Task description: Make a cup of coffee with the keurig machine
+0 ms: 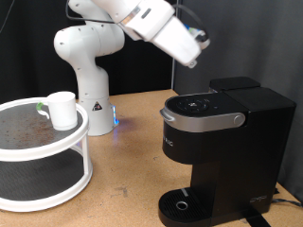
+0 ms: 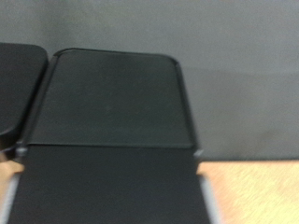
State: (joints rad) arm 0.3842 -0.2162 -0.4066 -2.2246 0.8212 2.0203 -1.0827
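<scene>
Exterior view: a white, jointed robot arm [image 1: 90,57] rises from its base at the far side of a brown wooden table [image 1: 128,165] and reaches across the top of the frame toward the exterior view's right. Its end effector [image 1: 196,52] hangs in the air above and slightly behind the keurig machine [image 1: 222,147], a black boxy single-serve brewer with a silver-grey arched lid handle [image 1: 204,120], a round top bearing small buttons, and a round drip base [image 1: 182,205]. The fingers are hidden against the dark background and by the wrist housing, so whether the end effector is open or closed cannot be told, and nothing is seen between its fingers. The brewer's lid appears to be down; its bottom front edge touches the frame edge. The cup [image 1: 62,110], a small plain white cylindrical mug, stands upright on the upper shelf of a white round two-tier rack [image 1: 52,180] at the exterior view's left, well apart from the brewer and from the arm; its handle, with green tape on it, is visible on the cup's left side. The rack is cropped by the left edge of the frame. No cup stands on the drip base. Wrist view: blurred, it shows only flat black rounded-corner panels of the brewer's top [image 2: 117,93] against a grey backdrop, with a strip of table [image 2: 252,191]; no fingertips are visible.
</scene>
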